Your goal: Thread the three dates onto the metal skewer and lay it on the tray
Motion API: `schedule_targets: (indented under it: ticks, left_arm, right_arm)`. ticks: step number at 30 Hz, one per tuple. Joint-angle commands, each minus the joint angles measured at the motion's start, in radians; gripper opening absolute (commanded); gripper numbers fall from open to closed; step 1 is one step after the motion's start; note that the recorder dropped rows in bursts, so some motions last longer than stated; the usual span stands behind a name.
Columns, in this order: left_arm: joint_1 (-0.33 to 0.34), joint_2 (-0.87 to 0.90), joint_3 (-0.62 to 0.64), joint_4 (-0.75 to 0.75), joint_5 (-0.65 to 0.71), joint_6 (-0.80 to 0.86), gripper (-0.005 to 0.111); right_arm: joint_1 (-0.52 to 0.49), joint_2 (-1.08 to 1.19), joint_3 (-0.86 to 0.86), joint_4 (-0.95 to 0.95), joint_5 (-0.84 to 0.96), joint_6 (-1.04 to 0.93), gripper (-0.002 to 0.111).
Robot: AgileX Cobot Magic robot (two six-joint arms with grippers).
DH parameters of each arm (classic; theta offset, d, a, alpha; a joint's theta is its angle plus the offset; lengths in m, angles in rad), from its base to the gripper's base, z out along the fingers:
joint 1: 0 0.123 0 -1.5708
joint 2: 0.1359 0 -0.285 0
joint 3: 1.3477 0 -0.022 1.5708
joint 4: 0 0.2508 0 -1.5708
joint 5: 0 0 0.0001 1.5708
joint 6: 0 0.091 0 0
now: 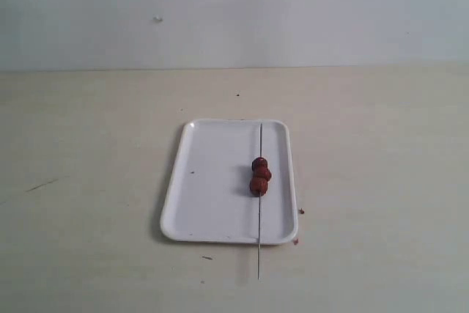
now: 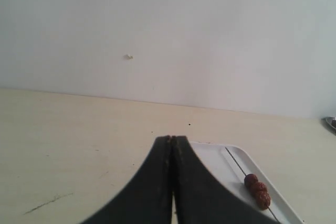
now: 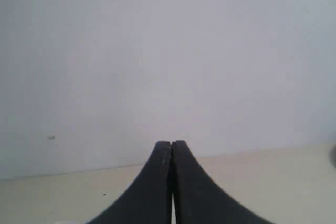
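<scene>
Beige bench (image 1: pixel 88 181): thin metal skewer (image 1: pixel 259 254) through three red-brown dates (image 1: pixel 260 174) was laid on white rectangular tray (image 1: pixel 212 196); left gripper (image 2: pixel 172 139), right gripper (image 3: pixel 171 142) were closed, empty.

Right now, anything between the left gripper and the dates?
Nothing in the way. In the left wrist view, only bare tray shows between the shut left gripper and the three dates on the metal skewer. Exterior view doesn't show the gripper.

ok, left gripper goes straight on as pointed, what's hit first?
Probably nothing close: the left gripper, jaws shut, points over the table toward the wall; the tray lies just beside that line. Depth unclear.
</scene>
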Motion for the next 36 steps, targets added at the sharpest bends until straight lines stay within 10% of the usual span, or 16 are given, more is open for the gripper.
schedule_targets:
  ticks: [1,8,14,36]
  left_arm:
    - [0.003,-0.005,0.003,-0.003,-0.003,-0.009,0.000]
    - [0.003,-0.005,0.003,-0.003,-0.003,-0.009,0.000]
    - [0.003,-0.005,0.003,-0.003,-0.003,-0.009,0.000]
    - [0.003,-0.005,0.003,-0.003,-0.003,-0.009,0.000]
  right_arm:
    - [-0.021,-0.114,0.011,0.004,0.107,-0.037,0.000]
    - [-0.021,-0.153,0.048,0.013,0.093,-0.063,0.000]
    - [-0.021,-0.186,0.176,0.331,0.061,-0.468,0.000]
    - [-0.021,-0.313,0.412,0.404,0.075,-0.426,0.000]
